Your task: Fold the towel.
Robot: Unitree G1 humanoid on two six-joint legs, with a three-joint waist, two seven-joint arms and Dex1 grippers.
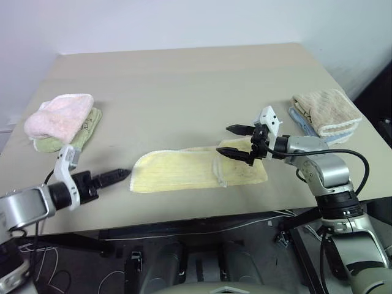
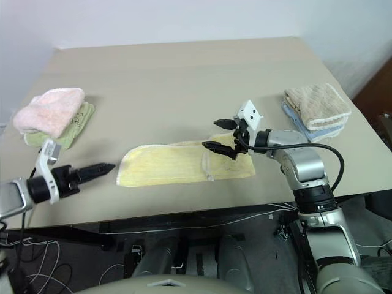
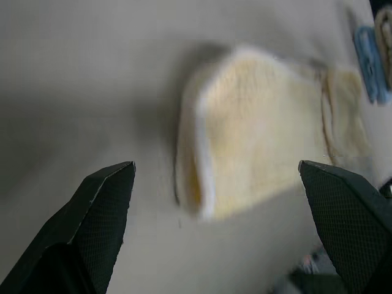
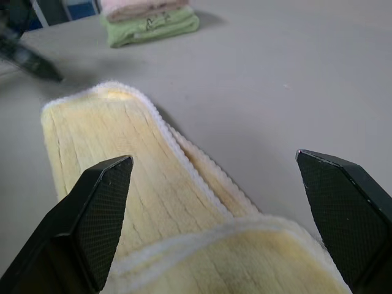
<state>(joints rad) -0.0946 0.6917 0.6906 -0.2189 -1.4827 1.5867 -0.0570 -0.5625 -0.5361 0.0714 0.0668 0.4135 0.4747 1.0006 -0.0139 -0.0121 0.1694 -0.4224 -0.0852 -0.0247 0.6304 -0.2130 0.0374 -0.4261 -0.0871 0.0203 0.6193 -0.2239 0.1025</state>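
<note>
Both grippers' jaws gape empty; right gripper (image 1: pixel 240 141) hides part of the towel (image 1: pixel 184 171).

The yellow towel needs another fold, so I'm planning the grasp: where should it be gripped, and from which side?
Probably the towel at its rounded, trimmed end toward the left gripper, approached from that side: it lies flat and free, while the opposite end is already doubled over under the open right gripper.
</note>
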